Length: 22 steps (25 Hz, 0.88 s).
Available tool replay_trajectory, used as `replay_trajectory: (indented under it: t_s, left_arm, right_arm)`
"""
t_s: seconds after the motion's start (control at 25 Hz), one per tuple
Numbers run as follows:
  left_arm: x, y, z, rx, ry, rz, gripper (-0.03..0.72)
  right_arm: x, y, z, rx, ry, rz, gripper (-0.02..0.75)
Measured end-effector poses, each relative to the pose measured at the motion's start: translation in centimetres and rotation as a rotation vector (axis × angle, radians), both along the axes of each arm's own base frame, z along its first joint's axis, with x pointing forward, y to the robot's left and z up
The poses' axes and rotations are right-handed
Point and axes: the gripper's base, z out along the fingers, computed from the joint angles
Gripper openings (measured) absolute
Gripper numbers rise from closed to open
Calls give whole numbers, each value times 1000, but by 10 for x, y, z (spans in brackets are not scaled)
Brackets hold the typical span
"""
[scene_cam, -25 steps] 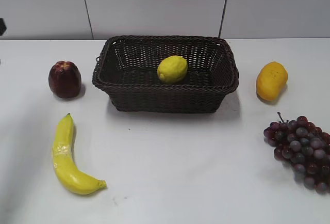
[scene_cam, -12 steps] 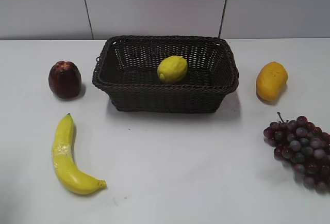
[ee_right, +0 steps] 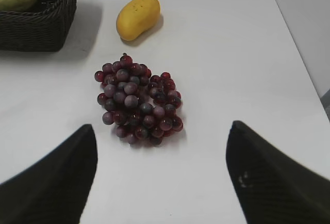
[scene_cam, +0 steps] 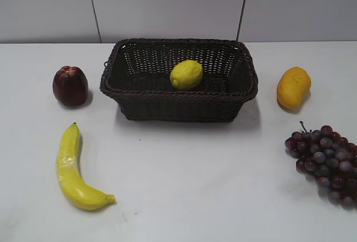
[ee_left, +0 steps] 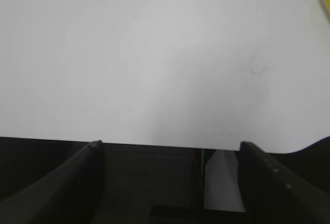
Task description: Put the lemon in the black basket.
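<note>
Lemon (scene_cam: 186, 74) sits in black basket (scene_cam: 139, 105); both end effectors (ee_left: 167, 154) (ee_right: 162, 175) wide, empty, apparently retracted — just hold clear.

Both wrist views show broad, matte black fingers (ee_right: 268, 182) with rounded, slightly textured edges.

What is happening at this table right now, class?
Nothing is being handled. The lemon already lies inside the black basket. Both hands are open and hold nothing: the right hand hangs above the grapes, the left hand over bare table. An apple, banana and mango lie around the basket.
</note>
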Motion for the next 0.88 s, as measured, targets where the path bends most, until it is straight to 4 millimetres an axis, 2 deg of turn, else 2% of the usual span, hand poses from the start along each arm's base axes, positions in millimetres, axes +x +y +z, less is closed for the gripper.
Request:
replay_trajectory:
  t_s: [0.32,0.88]
  left_arm:
    - [-42,2,0,-34,-201,-1,593]
    - [-93,4,13,-77,-562,-7,593]
  right_arm:
    - [0,0,0,0,0,0,589]
    - [0,0,0,0,0,0,589]
